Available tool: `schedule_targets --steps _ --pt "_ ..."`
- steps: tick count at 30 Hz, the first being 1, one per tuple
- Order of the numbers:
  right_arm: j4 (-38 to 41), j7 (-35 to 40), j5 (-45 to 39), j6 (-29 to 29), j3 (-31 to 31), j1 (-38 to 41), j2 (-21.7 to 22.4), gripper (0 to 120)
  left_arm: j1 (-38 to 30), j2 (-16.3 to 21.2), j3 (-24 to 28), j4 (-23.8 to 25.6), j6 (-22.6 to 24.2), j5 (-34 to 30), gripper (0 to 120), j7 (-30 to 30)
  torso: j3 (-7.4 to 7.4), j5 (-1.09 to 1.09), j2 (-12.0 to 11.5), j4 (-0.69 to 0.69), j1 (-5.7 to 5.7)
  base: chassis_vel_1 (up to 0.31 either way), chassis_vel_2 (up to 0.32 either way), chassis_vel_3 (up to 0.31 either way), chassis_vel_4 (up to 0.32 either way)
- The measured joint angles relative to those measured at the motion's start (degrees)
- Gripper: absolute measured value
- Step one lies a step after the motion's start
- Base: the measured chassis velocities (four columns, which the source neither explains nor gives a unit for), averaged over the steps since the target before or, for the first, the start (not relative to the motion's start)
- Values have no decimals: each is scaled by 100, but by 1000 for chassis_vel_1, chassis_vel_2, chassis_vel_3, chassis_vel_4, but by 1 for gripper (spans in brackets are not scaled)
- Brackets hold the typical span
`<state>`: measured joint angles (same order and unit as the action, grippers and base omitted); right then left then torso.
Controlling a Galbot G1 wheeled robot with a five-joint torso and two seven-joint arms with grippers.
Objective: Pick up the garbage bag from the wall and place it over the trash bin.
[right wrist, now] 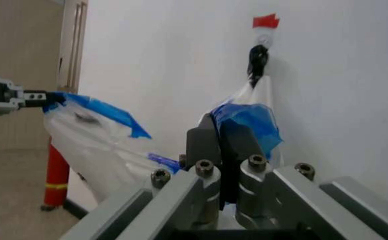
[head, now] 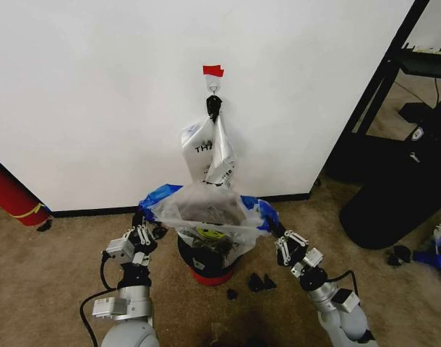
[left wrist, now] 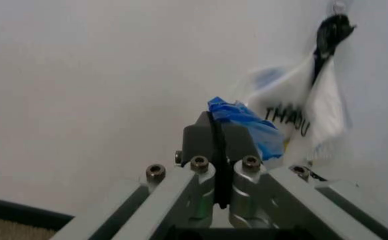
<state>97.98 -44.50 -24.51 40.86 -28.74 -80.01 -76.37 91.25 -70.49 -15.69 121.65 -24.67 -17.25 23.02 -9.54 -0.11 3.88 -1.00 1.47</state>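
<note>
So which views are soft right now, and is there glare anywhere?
Head view: evenly lit, sharp on the bag and bin, no glare on the wall. Left wrist view: left gripper fairly sharp, hanging white bag behind it blurred. Right wrist view: right gripper sharp, background mildly soft.

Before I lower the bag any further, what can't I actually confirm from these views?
- Trash bin rim, head view: covered by the garbage bag, so whether the bag's mouth sits around it is unclear.
- Bin, both wrist views: hidden behind the left gripper and right gripper, each shut on a blue patch.
- Print on the second bag on the wall, left wrist view: blurred.
</note>
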Motion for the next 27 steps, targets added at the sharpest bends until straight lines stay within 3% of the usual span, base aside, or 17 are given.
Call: schedule_targets --steps 11,20,27 --pt "-387 -510 29 86 -84 14 353 0 174 13 294 -456 -192 397 0 2 0 0 0 0 0 0 0 0 0" --pt "-734 -979 19 303 -58 6 213 0 201 21 258 -679 -282 628 0 21 0 0 0 0 0 0 0 0 0" --pt "-999 -1231 30 437 -40 -12 161 0 251 44 183 -725 13 764 0 242 0 0 0 0 0 0 0 0 0"
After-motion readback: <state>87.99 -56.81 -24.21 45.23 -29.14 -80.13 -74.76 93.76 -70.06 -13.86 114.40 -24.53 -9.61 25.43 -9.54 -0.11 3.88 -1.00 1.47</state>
